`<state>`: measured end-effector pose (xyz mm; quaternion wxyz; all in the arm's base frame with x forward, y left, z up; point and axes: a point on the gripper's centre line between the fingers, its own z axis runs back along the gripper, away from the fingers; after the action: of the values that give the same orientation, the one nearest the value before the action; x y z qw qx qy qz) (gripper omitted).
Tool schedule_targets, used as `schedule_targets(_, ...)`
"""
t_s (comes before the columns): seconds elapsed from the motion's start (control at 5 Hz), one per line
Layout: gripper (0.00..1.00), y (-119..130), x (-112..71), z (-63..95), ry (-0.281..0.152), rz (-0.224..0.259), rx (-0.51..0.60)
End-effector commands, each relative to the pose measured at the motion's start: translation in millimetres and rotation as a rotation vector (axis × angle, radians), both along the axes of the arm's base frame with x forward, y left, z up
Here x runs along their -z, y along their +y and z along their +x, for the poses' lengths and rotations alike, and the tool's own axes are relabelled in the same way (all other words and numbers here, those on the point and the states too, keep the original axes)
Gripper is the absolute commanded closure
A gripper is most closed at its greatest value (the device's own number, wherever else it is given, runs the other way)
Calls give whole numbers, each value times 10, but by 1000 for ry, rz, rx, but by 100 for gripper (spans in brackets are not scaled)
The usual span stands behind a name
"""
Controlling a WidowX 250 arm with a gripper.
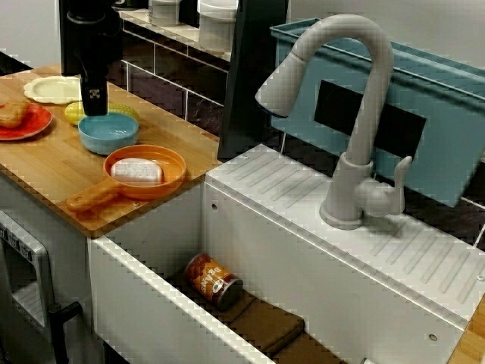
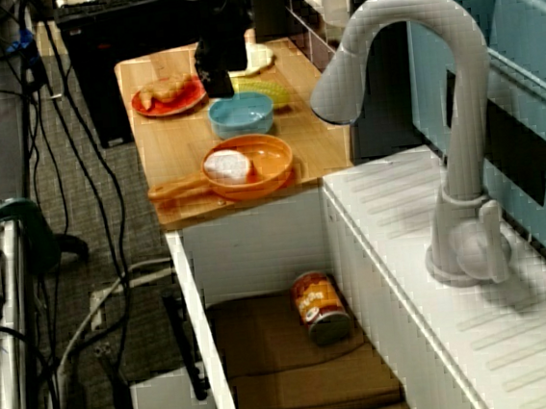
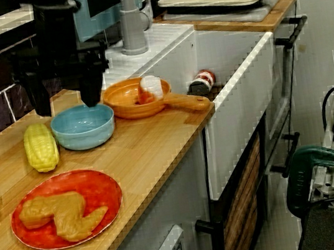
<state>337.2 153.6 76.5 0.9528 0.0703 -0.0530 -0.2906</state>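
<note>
Sink view: corn (image 1: pixel 73 113) (behind gripper (image 1: pixel 94 112))

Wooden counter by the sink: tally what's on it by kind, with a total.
Plates: 2, round red plate, scalloped cream plate
Bowls: 1, round blue bowl
Pans: 1, orange frying pan
Food pieces: 3, yellow corn cob, brown fried piece, white block in the pan
Total: 7

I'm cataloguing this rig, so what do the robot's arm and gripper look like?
The gripper is matte black throughout: a boxy body on a black arm, ending in two blunt, blocky fingers. A small white marking sits low on one face. No cables show on it.
</note>
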Motion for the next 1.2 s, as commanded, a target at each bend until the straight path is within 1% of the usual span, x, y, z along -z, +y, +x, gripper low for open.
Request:
schedule_targets(0.0,0,204,-354,67,-118,81,-21)
schedule_targets(0.4,0,332,-380,118,-99,72,-31)
schedule_targets(0.6,0,386,-351,142,-76,82,-14)
schedule_targets(1.0,0,475,-298,129,-54,106,32)
